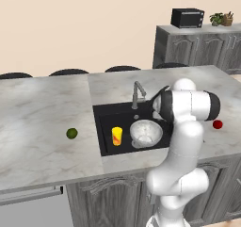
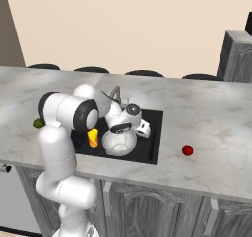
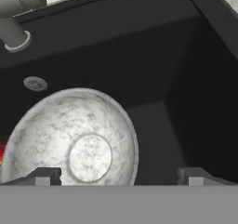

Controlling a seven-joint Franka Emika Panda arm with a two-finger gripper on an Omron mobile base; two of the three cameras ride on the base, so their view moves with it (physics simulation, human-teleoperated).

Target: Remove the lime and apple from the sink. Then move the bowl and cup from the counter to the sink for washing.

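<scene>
The marbled bowl (image 1: 146, 133) (image 2: 119, 141) (image 3: 74, 139) stands in the black sink (image 1: 106, 115) (image 2: 153, 133) (image 3: 176, 79), with the yellow cup (image 1: 116, 135) (image 2: 92, 137) upright beside it on its left. My gripper (image 3: 120, 176) (image 2: 141, 129) hangs open just above the bowl's right rim, holding nothing. The lime (image 1: 71, 133) (image 2: 38, 123) rests on the counter left of the sink. On the counter to the right of the sink lies the apple (image 1: 217, 124) (image 2: 187, 150).
The grey faucet (image 1: 137, 92) (image 3: 14, 14) rises at the sink's back edge, close to my hand, and the silver drain (image 3: 35, 83) shows behind the bowl. A microwave (image 1: 187, 18) and a plant (image 1: 221, 19) sit on a far cabinet. Stool tops line the counter's far side.
</scene>
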